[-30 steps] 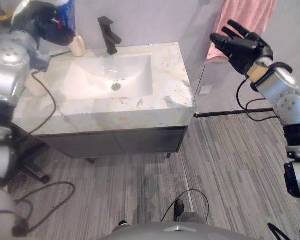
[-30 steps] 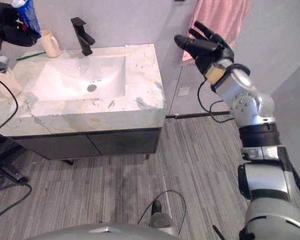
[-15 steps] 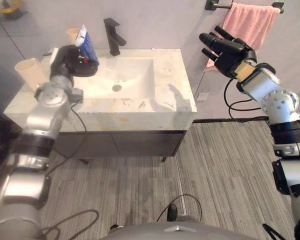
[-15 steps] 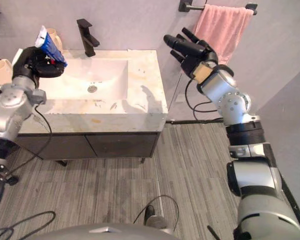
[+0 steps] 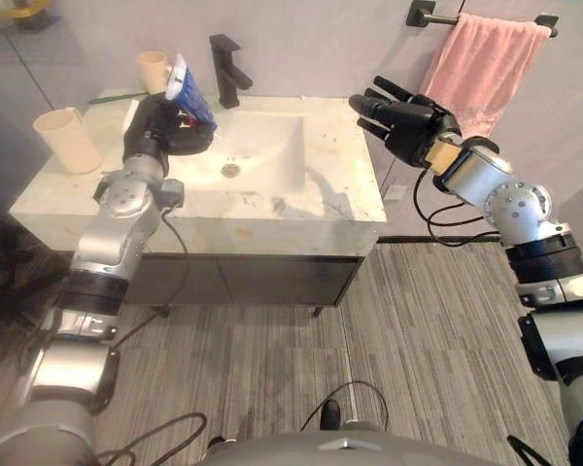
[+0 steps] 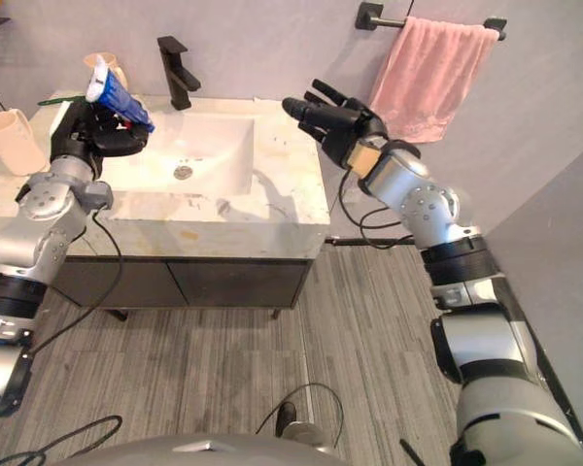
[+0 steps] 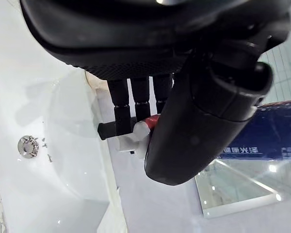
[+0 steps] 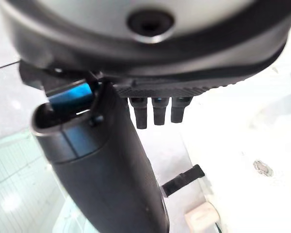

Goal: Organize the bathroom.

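Blue tube (image 5: pixel 188 88) with unreadable print in left hand (image 5: pixel 165 131)

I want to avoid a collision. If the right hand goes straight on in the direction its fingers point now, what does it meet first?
The right hand, open, points toward the robot's left over the vanity top. Probably it would meet the black faucet first, since the right wrist view shows it past the fingertips, though depth is unclear.

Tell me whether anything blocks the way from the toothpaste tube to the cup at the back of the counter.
Nothing visible does. The left hand holds the toothpaste tube above the counter, and the cup stands just behind it, left of the faucet.
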